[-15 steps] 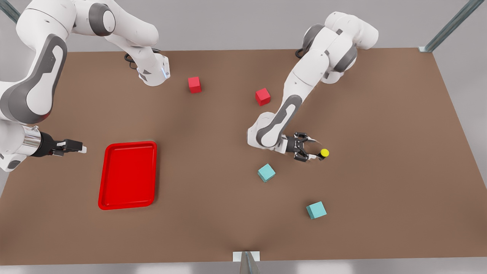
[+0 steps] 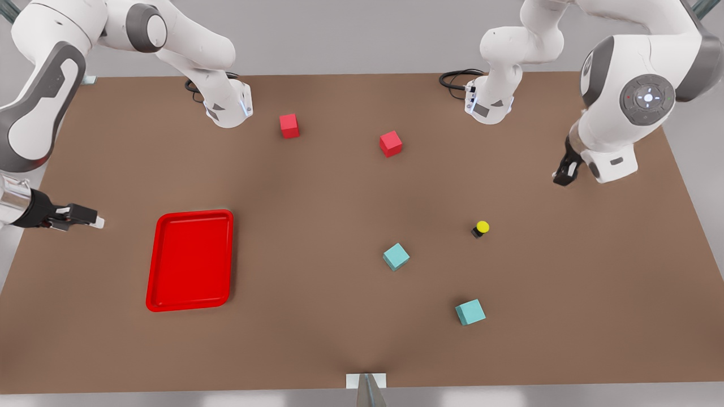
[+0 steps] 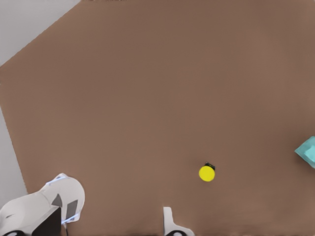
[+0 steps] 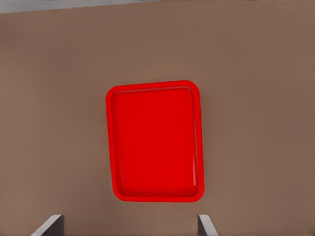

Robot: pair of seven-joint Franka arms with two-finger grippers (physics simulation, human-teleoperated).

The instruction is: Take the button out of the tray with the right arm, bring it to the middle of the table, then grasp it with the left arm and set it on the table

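Observation:
The button (image 2: 481,228), a dark base with a yellow cap, stands alone on the brown table (image 2: 317,198), right of centre in the front view. It also appears in the left wrist view as the button (image 3: 206,173), with bare table around it. My left gripper (image 2: 565,171) hangs raised near the front view's right edge, well away from the button. The red tray (image 2: 189,260) lies flat at the front view's left with nothing in it, and the right wrist view shows the same tray (image 4: 155,142). My right gripper (image 2: 93,220) waits left of the tray, open, holding nothing.
Two teal cubes (image 2: 396,256) (image 2: 470,312) sit near the button, towards the table's front. Two red cubes (image 2: 289,125) (image 2: 391,143) lie farther back. Both arm bases stand at the back edge. A teal cube (image 3: 309,151) shows in the left wrist view.
The left arm has drawn back from the button, rising to the front view's right; the button stays where it was. The right gripper has slid slightly farther from the tray.

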